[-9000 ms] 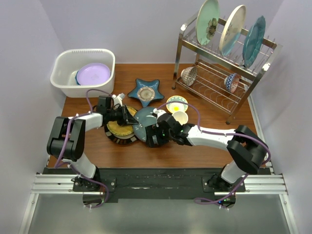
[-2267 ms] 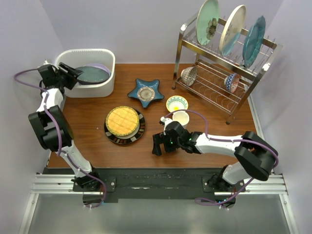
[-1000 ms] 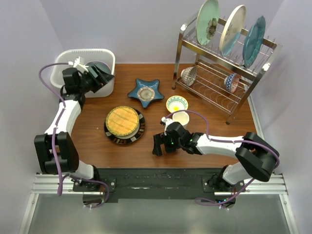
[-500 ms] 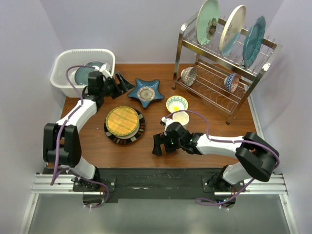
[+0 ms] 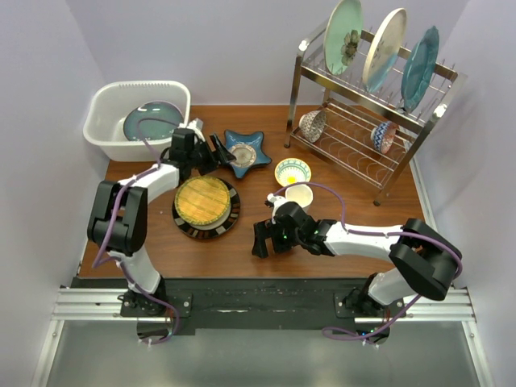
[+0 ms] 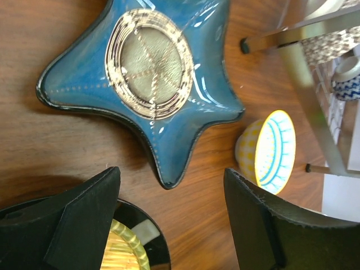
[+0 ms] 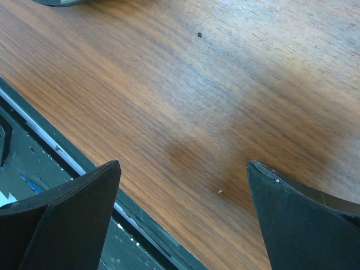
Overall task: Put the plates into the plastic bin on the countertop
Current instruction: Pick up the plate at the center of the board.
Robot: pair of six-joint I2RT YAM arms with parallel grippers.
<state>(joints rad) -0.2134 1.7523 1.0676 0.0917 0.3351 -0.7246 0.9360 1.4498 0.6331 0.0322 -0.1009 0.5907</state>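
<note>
- Upper left of the overhead view: the plastic bin (image 5: 113,150), white with rounded corners, sits on the countertop (image 5: 161,250) and holds a dark teal plate (image 5: 149,122) lying flat inside.
- Just right of the bin, the left gripper (image 5: 218,151) hangs released, grasping nothing. Its jaws are spread towards the blue star-shaped plate (image 6: 149,67), a glossy dish with a gold-ringed woven centre; the wrist view frames one star point between the fingers.
- Centre frame, the black-rimmed plate (image 5: 203,205) with a separate yellow woven-looking piece on top lies flat on the wood, below the left gripper.
- Lower centre, the right gripper (image 5: 260,239) is released and empty, jaws wide over bare wood near the front edge.
- Upper right, the wire rack (image 5: 367,121) holds three plates upright: pale green floral (image 5: 344,36), cream (image 5: 384,48) and blue (image 5: 420,66).
- Between the star plate and the rack's foot stand a small yellow-and-blue bowl (image 5: 292,171) and a mug (image 5: 298,196).
</note>
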